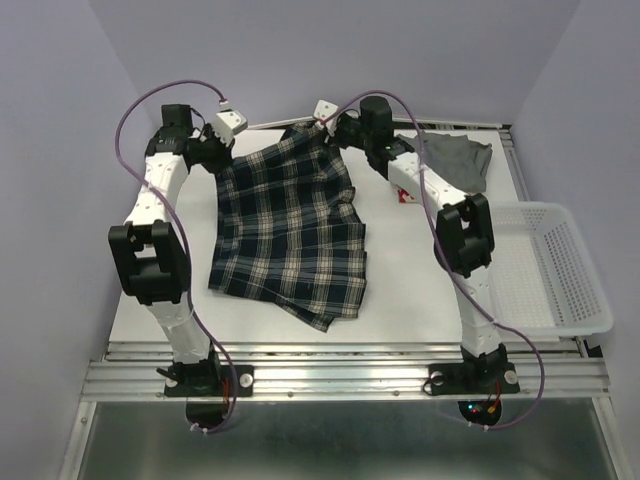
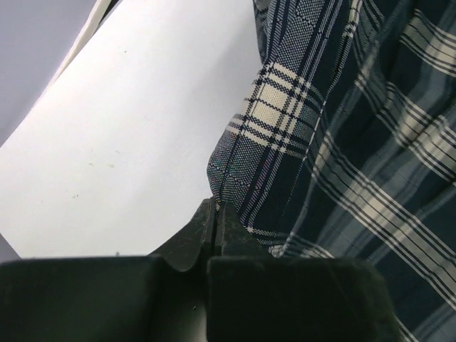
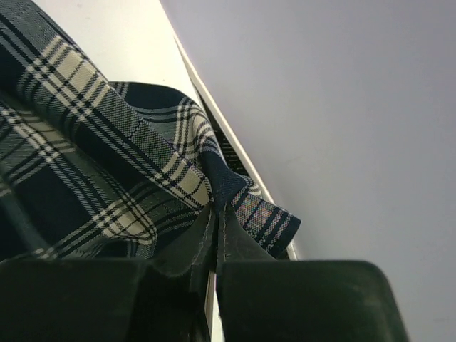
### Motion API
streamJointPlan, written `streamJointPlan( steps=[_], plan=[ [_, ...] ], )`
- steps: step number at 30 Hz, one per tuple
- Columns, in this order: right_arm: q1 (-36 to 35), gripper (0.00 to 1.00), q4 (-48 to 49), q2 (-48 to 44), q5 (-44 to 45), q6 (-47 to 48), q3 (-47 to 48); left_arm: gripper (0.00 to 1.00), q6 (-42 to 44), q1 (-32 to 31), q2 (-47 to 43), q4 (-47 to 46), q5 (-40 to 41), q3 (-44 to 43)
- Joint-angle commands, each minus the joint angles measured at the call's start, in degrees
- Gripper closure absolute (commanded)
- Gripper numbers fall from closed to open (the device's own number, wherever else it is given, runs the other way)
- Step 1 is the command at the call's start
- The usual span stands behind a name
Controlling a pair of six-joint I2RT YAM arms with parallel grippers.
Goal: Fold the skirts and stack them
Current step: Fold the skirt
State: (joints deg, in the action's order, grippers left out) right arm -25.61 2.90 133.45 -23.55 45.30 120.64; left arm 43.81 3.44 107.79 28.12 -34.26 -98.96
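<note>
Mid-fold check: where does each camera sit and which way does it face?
Top external: above and behind the robot, looking down at the table, plaid skirt, grey skirt and basket; left arm and right arm show.
Left wrist: on the left arm, looking along the left gripper, shut on a plaid skirt corner; its jaws show.
Right wrist: on the right arm, facing the back wall past the right gripper, shut on another corner; jaws show.
Shared: all views see the plaid skirt.

On the table (image 1: 260, 325), the folded skirt (image 1: 455, 160) lies behind-right of the spread skirt (image 1: 290, 230), the basket (image 1: 530, 270) to its right.
</note>
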Motion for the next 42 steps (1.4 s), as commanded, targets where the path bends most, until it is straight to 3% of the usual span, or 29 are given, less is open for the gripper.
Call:
streamJointPlan(
  steps=[1,8,12,15,24,29,32,37,42],
  plan=[
    [1.3,0.99,-1.9,-10.0,-3.1,2.5,-5.1,1.00,5.8,0.3,-6.0,0.3,-0.5,3.9],
    [0.2,0.99,-17.8,-23.0,-7.3,4.7,-16.8,1.00,14.9,0.3,-17.9,2.2,-2.3,17.9],
    [-4.8,0.99,-27.3,-31.0,-9.1,4.1,-25.1,1.00,20.5,0.3,-28.4,1.5,-1.4,27.9],
    [-9.4,0.99,-28.6,-36.7,-7.6,2.0,-36.5,1.00,24.5,0.3,-34.9,1.5,-0.4,35.3],
    [-14.2,0.99,-31.4,-41.4,-8.8,-9.0,-50.2,1.00,36.5,0.3,-47.9,13.5,1.8,54.0],
    [-15.4,0.99,-30.8,-34.2,-11.9,-16.5,-54.1,1.00,37.3,-1.0,-45.8,15.5,5.2,62.4],
    [-15.4,0.99,-30.1,-30.3,-9.0,-20.1,-52.9,1.00,31.6,-2.3,-40.3,12.2,8.7,62.4],
    [-14.0,0.99,-28.6,-20.4,-1.2,-22.4,-46.4,1.00,24.2,-2.3,-27.1,10.6,10.8,54.6],
    [-6.9,0.99,-28.8,-11.5,1.9,-25.2,-30.6,1.00,14.1,-2.3,-18.5,5.7,7.2,43.7]
  ],
)
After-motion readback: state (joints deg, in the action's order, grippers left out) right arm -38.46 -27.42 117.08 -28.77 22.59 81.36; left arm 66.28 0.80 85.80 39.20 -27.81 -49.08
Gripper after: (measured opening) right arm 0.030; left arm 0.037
